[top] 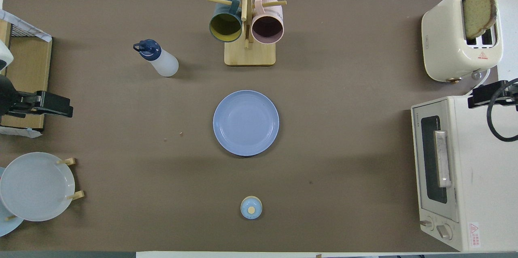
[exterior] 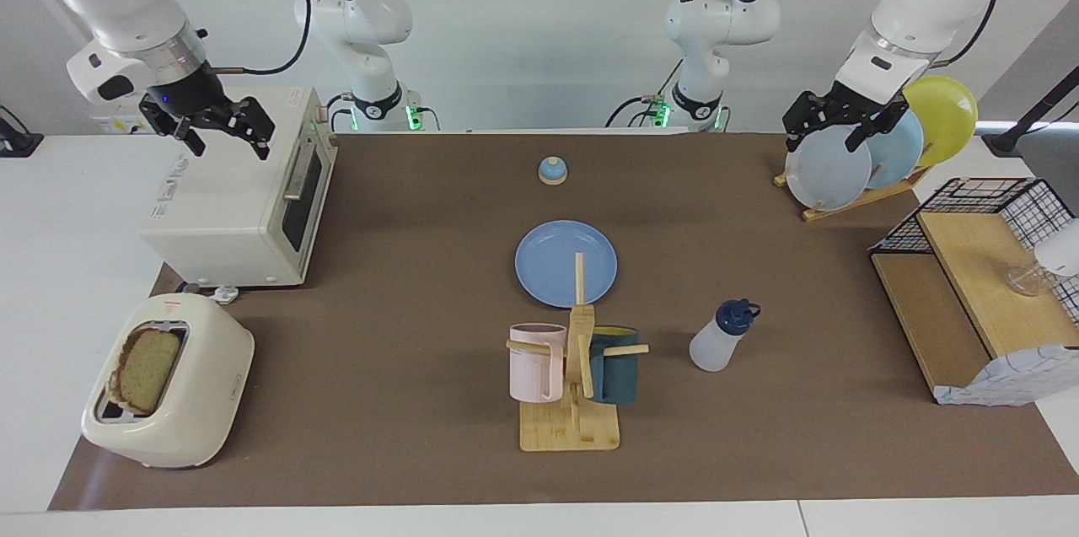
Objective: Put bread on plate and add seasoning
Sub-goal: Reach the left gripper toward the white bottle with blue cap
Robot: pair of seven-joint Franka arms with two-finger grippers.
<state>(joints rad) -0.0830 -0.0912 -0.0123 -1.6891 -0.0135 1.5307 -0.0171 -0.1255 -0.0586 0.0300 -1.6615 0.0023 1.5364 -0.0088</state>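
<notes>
A slice of bread (exterior: pixel 147 368) (top: pixel 479 13) stands upright in a slot of the cream toaster (exterior: pixel 202 402) at the right arm's end of the table. The medium-blue plate (exterior: pixel 552 259) (top: pixel 246 123) lies bare at the middle of the brown mat. The seasoning bottle (exterior: pixel 716 339) (top: pixel 160 57), whitish with a dark blue cap, stands farther from the robots than the plate, toward the left arm's end. My right gripper (exterior: pixel 229 142) hangs open over the toaster oven (exterior: pixel 228 208). My left gripper (exterior: pixel 824 139) hangs open near the plate rack (exterior: pixel 830 170). Neither holds anything.
A wooden mug tree (exterior: pixel 573 427) with a pink and a dark teal mug stands just farther out than the plate. A small blue-domed knob (exterior: pixel 552 170) sits nearer the robots. A wire-and-wood shelf (exterior: pixel 969 284) is at the left arm's end.
</notes>
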